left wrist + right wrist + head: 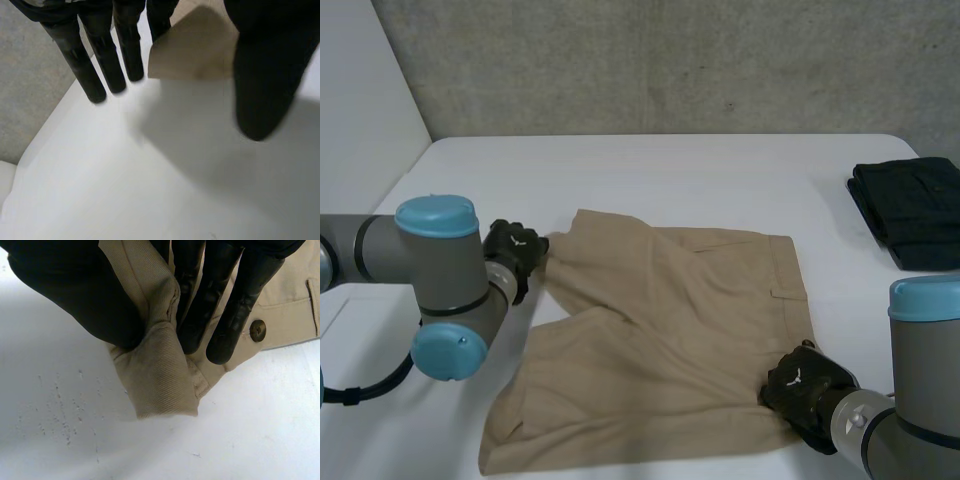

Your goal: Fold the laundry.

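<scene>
Tan shorts (660, 340) lie spread on the white table (720, 170), partly folded over themselves. My left hand (515, 255) is at the cloth's far left corner. Its fingers (95, 75) are straight and the thumb (265, 75) stands apart from them, so the hand is open, with the tan corner (195, 50) between them near the palm. My right hand (805, 385) is at the near right corner, at the waistband. Its thumb (75, 295) and fingers (220, 315) pinch a bunched fold of the waistband (160, 370), beside a button (257, 330).
A dark folded garment (910, 210) lies at the table's far right edge. Bare table runs behind the shorts and to their left, up to the left edge (380, 200). A grey wall stands behind the table.
</scene>
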Robot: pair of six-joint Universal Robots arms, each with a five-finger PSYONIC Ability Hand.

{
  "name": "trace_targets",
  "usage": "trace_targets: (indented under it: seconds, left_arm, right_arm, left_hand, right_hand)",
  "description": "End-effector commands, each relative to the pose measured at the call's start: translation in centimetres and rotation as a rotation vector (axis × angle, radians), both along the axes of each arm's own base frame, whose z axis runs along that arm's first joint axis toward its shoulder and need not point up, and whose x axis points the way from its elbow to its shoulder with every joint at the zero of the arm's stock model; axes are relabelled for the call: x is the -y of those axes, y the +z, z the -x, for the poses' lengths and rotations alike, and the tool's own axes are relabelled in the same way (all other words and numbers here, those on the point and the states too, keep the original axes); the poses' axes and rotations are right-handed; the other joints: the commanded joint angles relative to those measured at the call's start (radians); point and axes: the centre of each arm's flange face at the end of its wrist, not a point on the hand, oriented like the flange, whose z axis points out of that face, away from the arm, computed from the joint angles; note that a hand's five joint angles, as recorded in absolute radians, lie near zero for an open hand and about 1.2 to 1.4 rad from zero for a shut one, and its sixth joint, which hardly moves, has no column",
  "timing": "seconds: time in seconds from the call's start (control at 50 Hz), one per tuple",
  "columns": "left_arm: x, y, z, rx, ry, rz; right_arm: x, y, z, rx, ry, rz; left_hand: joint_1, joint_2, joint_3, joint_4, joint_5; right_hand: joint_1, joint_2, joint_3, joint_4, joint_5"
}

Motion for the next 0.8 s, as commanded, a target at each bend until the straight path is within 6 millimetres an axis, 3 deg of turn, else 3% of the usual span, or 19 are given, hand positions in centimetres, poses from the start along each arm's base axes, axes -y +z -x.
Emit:
trace_targets:
  seconds: [0.02,0.16,0.26,0.34,0.4,0.6,0.8]
  left_arm:
    - [-0.2,3.3,0.4,-0.059,-0.051,0.066]
    - [-0.6,4.7,1.7,-0.147,-0.206,0.066]
    - [0.9,5.3,2.1,-0.216,-0.242,0.074]
    - [2.2,2.6,2.0,-0.201,-0.228,0.024]
    - [2.4,1.8,2.0,-0.192,-0.225,0.000]
    - [0.7,1.2,1.4,-0.155,-0.218,-0.074]
    - [-0.3,0.6,0.5,-0.003,-0.243,-0.060]
  right_arm:
    - [0.0,0.0,0.0,0.003,-0.005,-0.001]
    - [-0.2,-0.1,0.1,0.000,-0.007,-0.008]
    - [-0.3,-0.2,0.1,0.000,-0.006,-0.012]
    - [-0.4,-0.4,0.2,0.000,-0.006,-0.012]
    - [-0.4,-0.5,0.2,-0.001,-0.007,-0.013]
    - [-0.6,-0.5,0.3,-0.002,-0.006,-0.016]
    - [-0.6,-0.5,0.3,-0.002,-0.006,-0.016]
  left_hand:
    - [0.051,-0.003,-0.015,-0.006,0.000]
    - [0.165,0.111,0.100,0.109,0.115]
    - [0.215,0.161,0.150,0.159,0.165]
    - [0.268,0.214,0.203,0.212,0.218]
    - [0.330,0.275,0.264,0.273,0.279]
    - [0.269,0.214,0.203,0.212,0.218]
    - [0.186,0.132,0.121,0.130,0.136]
  right_hand:
    - [0.412,0.209,0.207,0.206,0.206]
    - [0.412,0.209,0.207,0.206,0.206]
    - [0.412,0.209,0.207,0.206,0.206]
    - [0.412,0.209,0.207,0.206,0.206]
    - [0.412,0.209,0.207,0.206,0.206]
    - [0.412,0.209,0.207,0.206,0.206]
    - [0.412,0.209,0.207,0.206,0.206]
